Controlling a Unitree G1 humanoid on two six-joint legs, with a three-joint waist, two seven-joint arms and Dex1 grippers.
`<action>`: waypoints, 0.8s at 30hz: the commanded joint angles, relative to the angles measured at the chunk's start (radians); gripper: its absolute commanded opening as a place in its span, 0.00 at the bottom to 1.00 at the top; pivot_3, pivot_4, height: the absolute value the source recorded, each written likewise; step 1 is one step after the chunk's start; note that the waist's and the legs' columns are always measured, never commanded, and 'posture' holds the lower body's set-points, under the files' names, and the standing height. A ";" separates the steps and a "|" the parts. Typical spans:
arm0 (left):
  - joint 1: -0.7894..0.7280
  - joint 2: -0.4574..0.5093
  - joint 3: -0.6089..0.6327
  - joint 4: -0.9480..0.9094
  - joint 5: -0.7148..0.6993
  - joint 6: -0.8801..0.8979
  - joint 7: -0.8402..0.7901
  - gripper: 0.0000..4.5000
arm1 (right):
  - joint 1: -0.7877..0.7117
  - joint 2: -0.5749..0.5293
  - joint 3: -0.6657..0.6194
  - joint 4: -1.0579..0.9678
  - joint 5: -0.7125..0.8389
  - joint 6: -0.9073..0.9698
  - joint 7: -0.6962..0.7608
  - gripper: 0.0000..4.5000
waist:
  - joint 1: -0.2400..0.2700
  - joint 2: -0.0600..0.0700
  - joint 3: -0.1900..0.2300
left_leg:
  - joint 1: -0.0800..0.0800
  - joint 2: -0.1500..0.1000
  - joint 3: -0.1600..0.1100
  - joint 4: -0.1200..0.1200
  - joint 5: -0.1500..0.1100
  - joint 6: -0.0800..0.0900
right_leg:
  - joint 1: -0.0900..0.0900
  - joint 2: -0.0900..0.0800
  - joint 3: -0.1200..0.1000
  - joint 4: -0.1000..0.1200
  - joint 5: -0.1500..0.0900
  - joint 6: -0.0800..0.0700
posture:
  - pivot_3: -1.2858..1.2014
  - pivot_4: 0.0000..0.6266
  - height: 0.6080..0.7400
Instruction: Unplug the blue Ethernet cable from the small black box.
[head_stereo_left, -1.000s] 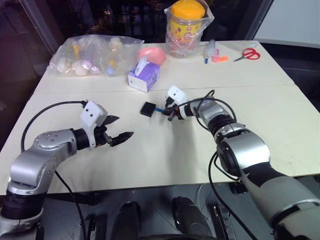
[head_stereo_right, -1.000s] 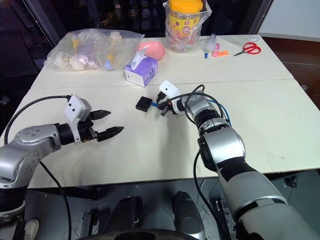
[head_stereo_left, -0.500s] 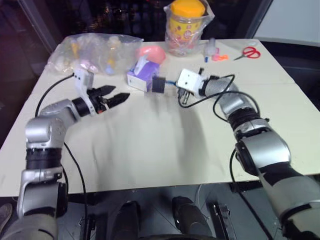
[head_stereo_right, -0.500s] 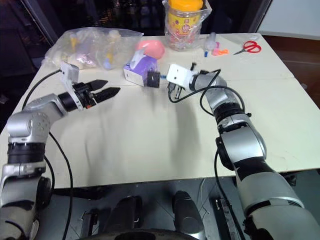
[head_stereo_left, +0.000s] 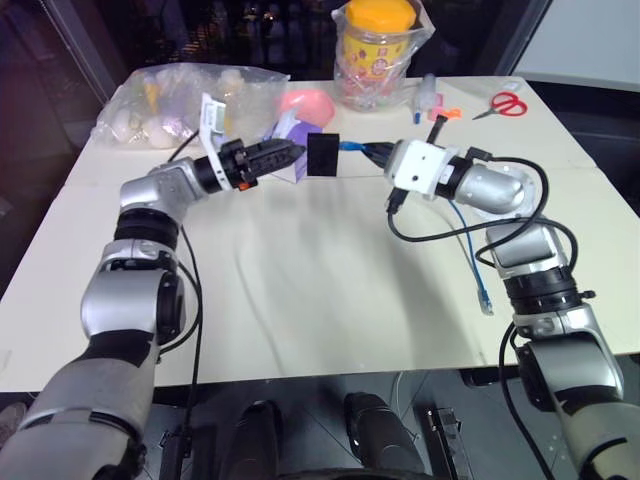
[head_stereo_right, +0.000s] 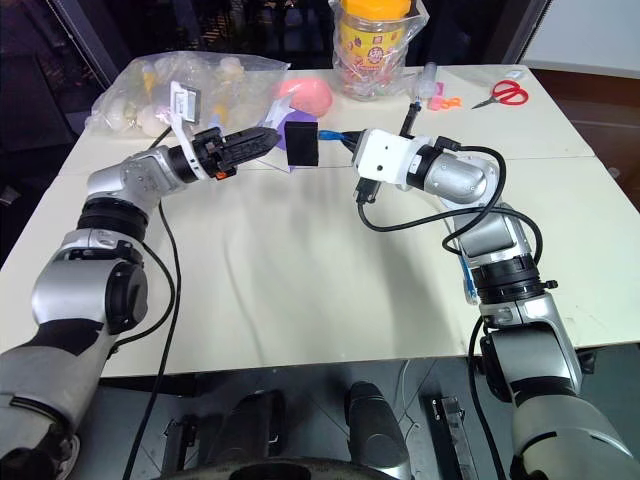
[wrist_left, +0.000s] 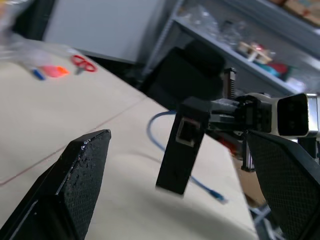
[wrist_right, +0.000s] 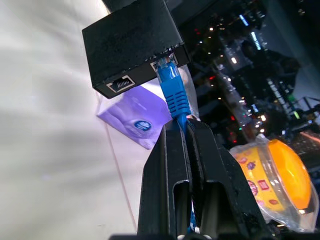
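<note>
Broadly, a cream table (head_stereo_left: 300, 300) spans the head views, its far edge lined with a clear plastic bag of small items (head_stereo_left: 170, 100), a wrapped jar with a yellow lid (head_stereo_left: 378, 45), a purple-and-white tissue box (head_stereo_left: 290, 135) beside a pink object (head_stereo_left: 305, 102), and, toward the far right corner, red-handled scissors (head_stereo_left: 497, 105). Both arms are raised above the tabletop and point toward each other near the table's far middle. The right gripper (wrist_right: 182, 130) has its two black fingers pressed together on the blue Ethernet cable (head_stereo_left: 355, 148) just behind the plug; the plug is seated in a port of the small black box (head_stereo_left: 323, 154), which hangs off the table from that plug, in front of the tissue box. Behind the gripper, the cable loops down past the right forearm, and its free end with a clear plug lies on the table (head_stereo_left: 485, 300). The left gripper (head_stereo_left: 285, 152) is spread wide, its fingertips just beside the box on the side opposite the cable; in the left wrist view the box stands between the two fingers (wrist_left: 75, 175), apart from both, with an empty port facing the camera. Nothing is held by the left gripper.
</note>
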 joint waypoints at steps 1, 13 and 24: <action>-0.041 -0.028 -0.004 0.025 0.039 -0.051 -0.035 1.00 | 0.015 -0.020 -0.025 -0.091 0.036 0.052 0.011 0.00 | 0.002 0.000 0.000 | 0.000 0.000 0.000 0.000 0.000 0.000 | 0.000 0.000 0.000 0.000 0.000 0.000 | 0.52 0.24 1.00; -0.065 -0.063 0.036 0.075 0.075 -0.092 -0.044 0.12 | 0.055 -0.030 -0.014 -0.193 0.054 0.144 0.026 0.00 | 0.003 0.000 0.000 | -0.002 0.000 -0.001 0.003 0.000 0.000 | -0.001 0.000 0.000 0.001 0.000 0.000 | 0.52 0.24 1.00; 0.003 -0.090 0.103 0.000 0.029 -0.005 -0.002 0.11 | 0.279 0.002 -0.203 -0.421 0.148 0.469 -0.095 0.76 | 0.025 -0.001 0.000 | -0.003 0.000 -0.001 0.003 0.000 0.000 | -0.001 0.000 0.000 0.001 0.000 0.000 | 0.52 0.24 1.00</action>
